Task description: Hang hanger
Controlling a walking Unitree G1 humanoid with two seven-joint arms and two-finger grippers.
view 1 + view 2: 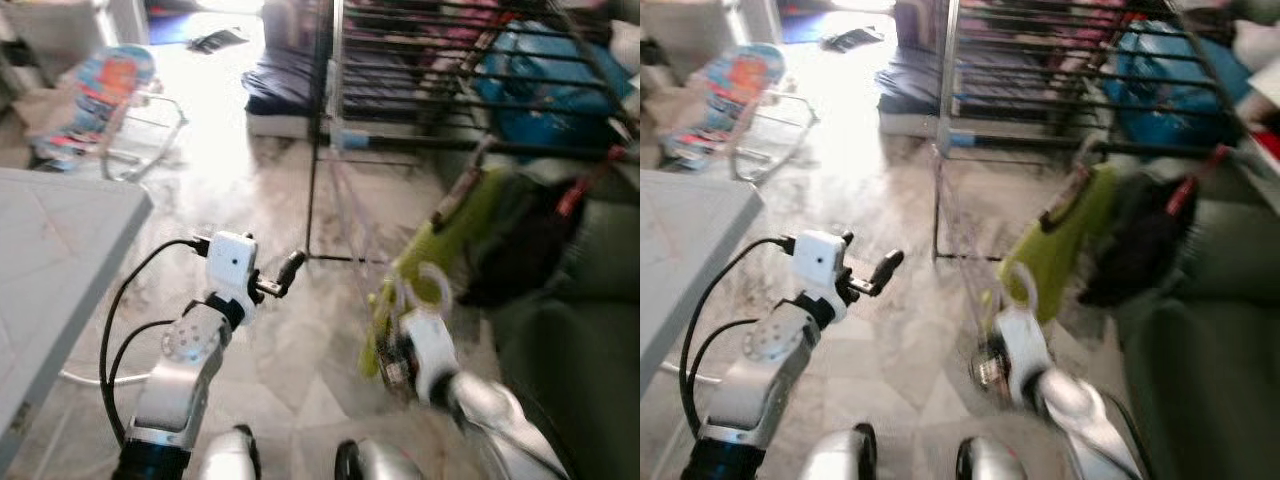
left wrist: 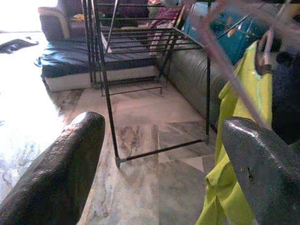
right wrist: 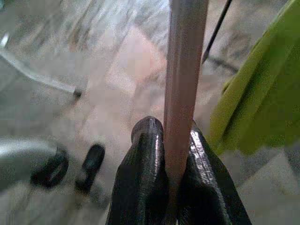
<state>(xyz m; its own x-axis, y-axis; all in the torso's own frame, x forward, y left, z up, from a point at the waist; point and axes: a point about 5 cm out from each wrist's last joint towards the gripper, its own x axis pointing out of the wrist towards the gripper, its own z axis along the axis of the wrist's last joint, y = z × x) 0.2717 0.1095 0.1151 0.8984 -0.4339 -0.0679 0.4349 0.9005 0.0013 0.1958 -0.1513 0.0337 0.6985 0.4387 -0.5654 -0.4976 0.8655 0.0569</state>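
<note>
Hanger (image 3: 185, 70), pinkish bar, pinched tight between the right gripper's (image 3: 173, 140) two black fingers, carried low at the robot's right with a lime-green garment (image 1: 440, 240) hanging separately nearby. Head views blurred on that side; hook end hard to trace. Drying rack (image 1: 330, 130), black rails, stands ahead across the marble floor (image 1: 280, 190), near a grey sofa (image 1: 580, 330). Left gripper (image 2: 159, 140) raised in front, fingers spread wide, nothing between them, looking at the rack's lower frame. Judgement: step is carrying to the rack. Keep the grip firm, lift the hook above a free rail, then lower onto it; watch the hanger doesn't snag the rack's legs.
</note>
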